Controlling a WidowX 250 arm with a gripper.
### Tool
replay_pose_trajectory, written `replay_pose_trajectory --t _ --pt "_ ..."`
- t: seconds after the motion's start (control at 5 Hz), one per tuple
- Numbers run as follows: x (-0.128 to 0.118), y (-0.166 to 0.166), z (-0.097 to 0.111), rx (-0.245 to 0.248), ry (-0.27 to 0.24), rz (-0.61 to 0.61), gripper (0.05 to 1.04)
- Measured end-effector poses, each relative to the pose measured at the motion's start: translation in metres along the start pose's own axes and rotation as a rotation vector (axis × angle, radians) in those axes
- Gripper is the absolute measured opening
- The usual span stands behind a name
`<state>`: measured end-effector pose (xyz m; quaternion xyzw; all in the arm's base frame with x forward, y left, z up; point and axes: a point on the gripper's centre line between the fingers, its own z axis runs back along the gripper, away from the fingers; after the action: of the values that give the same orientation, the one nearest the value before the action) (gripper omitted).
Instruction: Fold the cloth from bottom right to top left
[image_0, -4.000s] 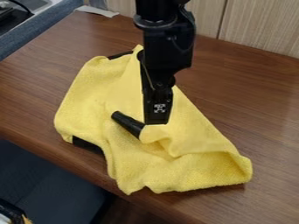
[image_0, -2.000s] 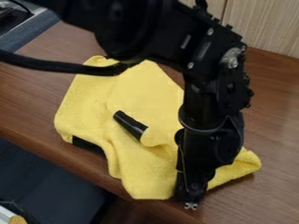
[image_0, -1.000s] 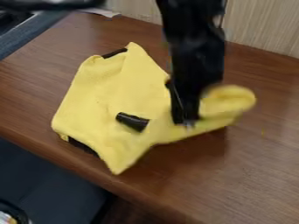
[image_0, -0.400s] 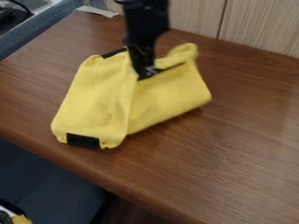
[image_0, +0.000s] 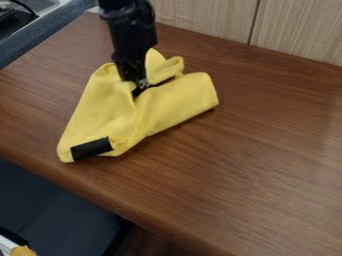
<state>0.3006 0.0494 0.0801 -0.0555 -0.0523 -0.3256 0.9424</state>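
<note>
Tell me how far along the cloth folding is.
Looks done: part of the yellow cloth lies doubled over on itself. In hand: the gripper is down in its bunched upper folds, probably placing the corner. Left: likely backing away, perhaps flattening those raised folds.

The camera looks down at a slant from above the brown wood-grain tabletop (image_0: 267, 165), facing the pale, upright wood-grain panels (image_0: 207, 20) at its far side. It is near enough that the tabletop runs out of view at right; the rounded front edge crosses diagonally, and the soft yellow cloth (image_0: 97, 112) lies left of centre.
</note>
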Motion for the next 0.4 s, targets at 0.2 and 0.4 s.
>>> replay_pose_trajectory --t 0.2,0.4 --pt "-0.0076 0.0093 -0.009 -0.008 0.003 0.028 0.07" --pt "-0.0098 0.0103 -0.0102 -0.004 0.013 0.039 0.099"
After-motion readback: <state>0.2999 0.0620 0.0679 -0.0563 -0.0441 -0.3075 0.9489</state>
